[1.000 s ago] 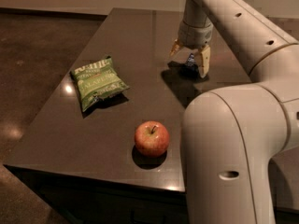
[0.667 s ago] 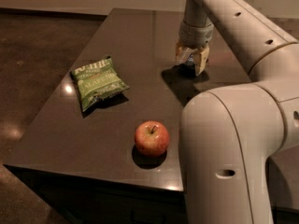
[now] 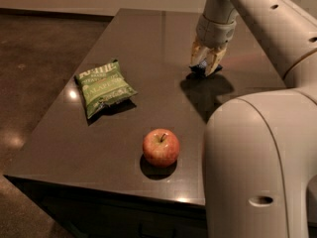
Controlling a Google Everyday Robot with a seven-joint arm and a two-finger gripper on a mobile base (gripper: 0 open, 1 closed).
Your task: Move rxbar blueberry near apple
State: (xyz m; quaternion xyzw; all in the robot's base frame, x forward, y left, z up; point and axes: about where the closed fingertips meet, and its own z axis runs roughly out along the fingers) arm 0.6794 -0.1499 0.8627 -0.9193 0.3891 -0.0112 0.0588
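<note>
Item: end effector (image 3: 206, 62). It is located over the far right part of the worktop (image 3: 148, 43), pointing downward. Its two fingers are seen closed on either side of a small dark object, judged to be a grasp.

Item: rxbar blueberry (image 3: 203, 67). Only a dark blue sliver is visible between the fingers. It is held at or just above the worktop surface; whether it has been lifted clear cannot be told.

Item: apple (image 3: 161, 147). It stands upright near the front edge of the worktop, stem up, well apart from the bar.

Progress: the grasp is judged done. The carry toward the apple and the set-down beside it are judged left to do.

Other item: green chip bag (image 3: 103, 87). It lies flat on the left of the worktop, apart from both the apple and the bar, and is judged to be off the direct path.

Obstruction: nothing is seen lying between the bar and the apple. The robot's pale body (image 3: 257, 162) fills the right foreground, close beside the apple, and hides the worktop there.
</note>
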